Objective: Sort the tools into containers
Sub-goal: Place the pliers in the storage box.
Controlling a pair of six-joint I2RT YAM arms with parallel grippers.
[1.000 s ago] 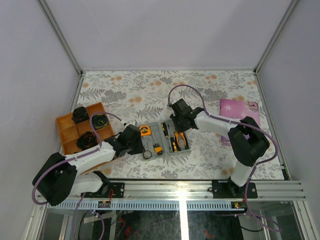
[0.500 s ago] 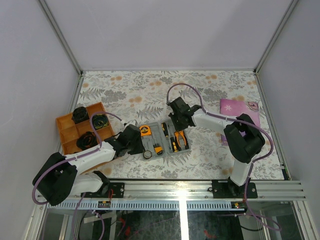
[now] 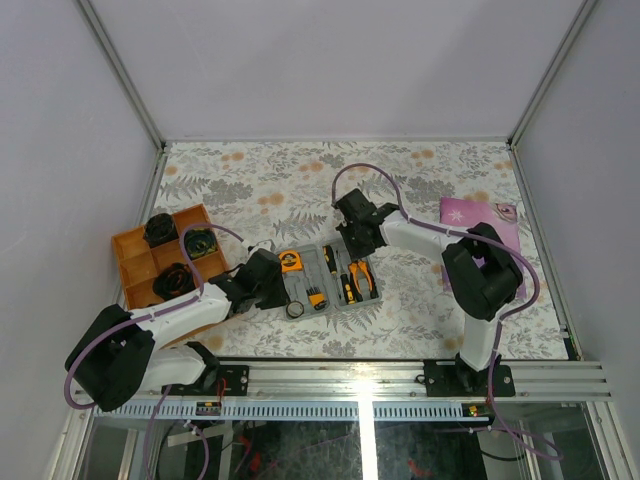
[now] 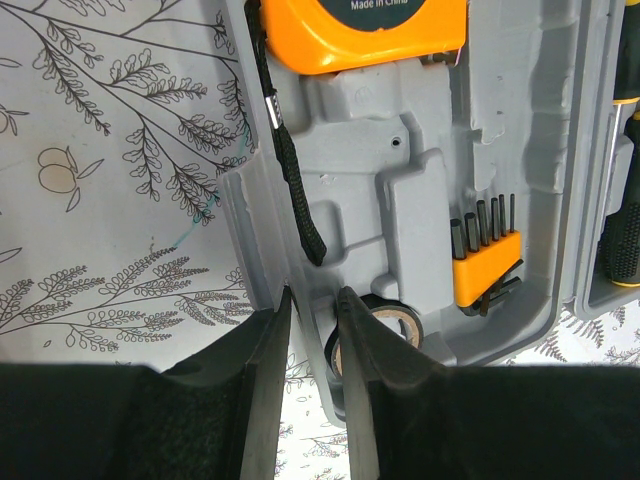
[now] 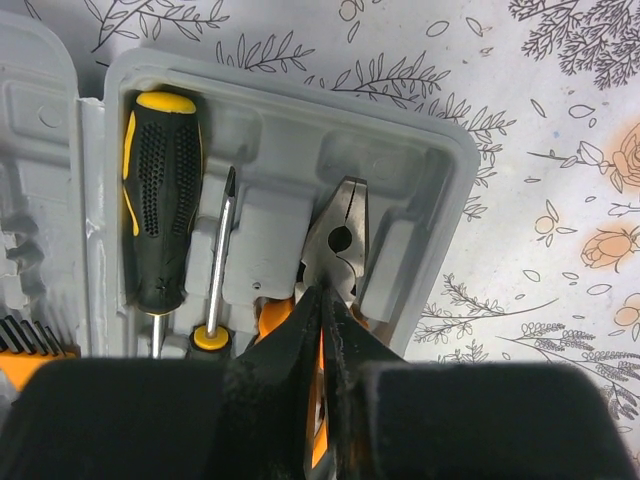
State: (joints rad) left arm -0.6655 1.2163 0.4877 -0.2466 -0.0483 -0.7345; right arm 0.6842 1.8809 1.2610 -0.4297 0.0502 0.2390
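The grey tool case (image 3: 303,290) lies open in the middle of the floral table. Its left half (image 4: 420,200) holds the orange tape measure (image 4: 365,30), the bit set (image 4: 487,265) and the black tape ring (image 4: 385,325). Its right half (image 5: 420,150) holds the black-and-yellow screwdriver (image 5: 160,210), a thin screwdriver (image 5: 220,250) and the pliers (image 5: 340,240). My left gripper (image 4: 314,300) is part open around the case's left rim. My right gripper (image 5: 322,292) is shut, with its tips resting on the pliers' pivot. In the top view the left gripper (image 3: 272,285) and the right gripper (image 3: 352,240) flank the case.
An orange divided tray (image 3: 135,255) with black items stands at the left, behind my left arm. A purple star-patterned cloth (image 3: 478,215) lies at the right, partly under my right arm. Metal frame posts and walls bound the table.
My right arm's elbow has swung left and its gripper has shifted slightly toward the far end of the pliers. The left arm and the case have not moved.
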